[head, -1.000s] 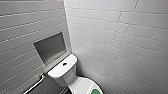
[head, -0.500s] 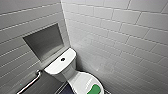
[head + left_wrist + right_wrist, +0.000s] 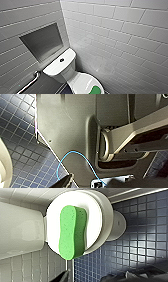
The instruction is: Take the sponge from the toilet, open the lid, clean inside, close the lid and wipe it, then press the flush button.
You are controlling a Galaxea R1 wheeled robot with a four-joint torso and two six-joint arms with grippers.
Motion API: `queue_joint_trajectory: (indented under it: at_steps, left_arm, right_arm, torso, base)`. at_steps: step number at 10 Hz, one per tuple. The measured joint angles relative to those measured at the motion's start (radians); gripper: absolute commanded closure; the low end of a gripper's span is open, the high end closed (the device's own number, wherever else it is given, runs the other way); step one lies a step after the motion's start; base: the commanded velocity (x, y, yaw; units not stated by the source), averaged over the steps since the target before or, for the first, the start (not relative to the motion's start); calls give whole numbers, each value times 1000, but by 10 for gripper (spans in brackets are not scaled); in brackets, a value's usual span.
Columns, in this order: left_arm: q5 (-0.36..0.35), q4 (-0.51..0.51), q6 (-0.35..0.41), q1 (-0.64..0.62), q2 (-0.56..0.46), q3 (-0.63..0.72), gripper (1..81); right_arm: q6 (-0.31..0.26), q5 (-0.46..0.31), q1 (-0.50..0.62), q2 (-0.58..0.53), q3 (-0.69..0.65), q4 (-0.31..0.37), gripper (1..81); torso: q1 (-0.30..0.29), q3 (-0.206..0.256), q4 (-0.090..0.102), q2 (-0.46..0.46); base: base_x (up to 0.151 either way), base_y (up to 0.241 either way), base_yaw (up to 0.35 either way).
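The white toilet (image 3: pixel 62 72) stands in the corner of a tiled room, low in the head view. Its flush button (image 3: pixel 61 60) sits dark in the middle of the tank top. The lid (image 3: pixel 81 83) is down, and the green sponge (image 3: pixel 94 90) lies flat on its front end. In the right wrist view the sponge (image 3: pixel 72 233) rests on the lid (image 3: pixel 52 220), with the tank (image 3: pixel 20 230) beside it. My right gripper (image 3: pixel 95 278) hangs open some way off the sponge, nothing between its fingers. My left gripper (image 3: pixel 87 184) is open over my own grey base, holding nothing.
A recessed niche (image 3: pixel 41 41) is set in the wall behind the tank. A metal grab bar (image 3: pixel 30 82) runs along the wall beside the toilet. The tiled side wall (image 3: pixel 125 45) stands close to the bowl. Dark blue mosaic floor (image 3: pixel 140 230) surrounds the toilet base.
The head camera has shifted a little, so more of the lid and the sponge shows at the bottom edge. The toilet and sponge have not moved.
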Motion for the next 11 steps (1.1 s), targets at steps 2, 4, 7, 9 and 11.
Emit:
queue_joint_trajectory:
  at_steps: [2, 4, 7, 9, 11]
  left_arm:
    - [-2, 0, 0, 2, 0, 0, 10]
    - [-2, 0, 0, 3, 0, 0, 10]
    - [-2, 0, 0, 11, 0, 0, 10]
    - [-1, 0, 0, 11, 0, 0, 10]
    - [-1, 0, 0, 11, 0, 0, 10]
  right_arm:
    - [0, -53, 23, 42, -56, -2, 10]
    - [0, -92, 32, 98, -135, -3, 10]
    - [0, -144, 53, 173, -216, -6, 10]
    - [0, -152, 55, 169, -218, -8, 10]
    - [0, -155, 61, 165, -222, -9, 10]
  torso:
    - [48, 0, 0, -76]
    - [95, 0, 0, -151]
    - [158, -9, 0, -255]
    - [195, -59, 0, -316]
    - [230, -85, 0, -373]
  base:
    - [0, 0, 0]
    - [0, 0, 0]
    - [0, 0, 0]
    - [0, 0, 0]
    - [0, 0, 0]
